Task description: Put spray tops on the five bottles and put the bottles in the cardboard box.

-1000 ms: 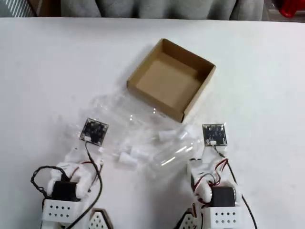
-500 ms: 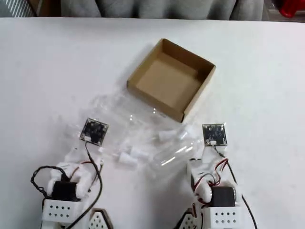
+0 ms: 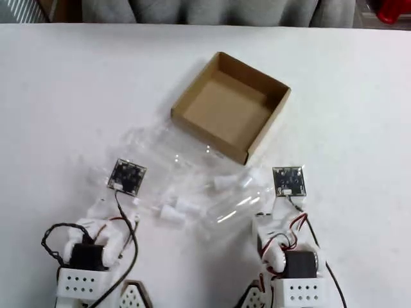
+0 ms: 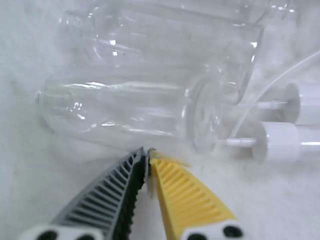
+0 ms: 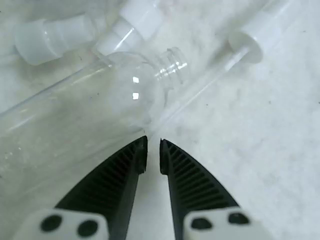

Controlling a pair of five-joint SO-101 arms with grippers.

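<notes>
Left claw [image 4: 148, 156], closed and empty, sits just beside a clear bottle [image 4: 120, 107] lying on the bench [image 4: 30, 165]. Right claw [image 5: 153, 145], nearly closed, sits just beside a second bottle [image 5: 75, 120].

1 box [image 3: 209, 135] on 1 counter [image 3: 64, 83]. 2 arms [image 3: 90, 250], each with 1 end effector: left end effector [image 4: 146, 159], right end effector [image 5: 153, 145]. Bottles [image 3: 221, 208] in 1 clear heap, too see-through from above for a sure count; 2 plainly told apart by the left end effector, 1 by the right. Spray tops [image 3: 172, 213]: 2 with tubes near the left end effector, 3 near the right.
</notes>
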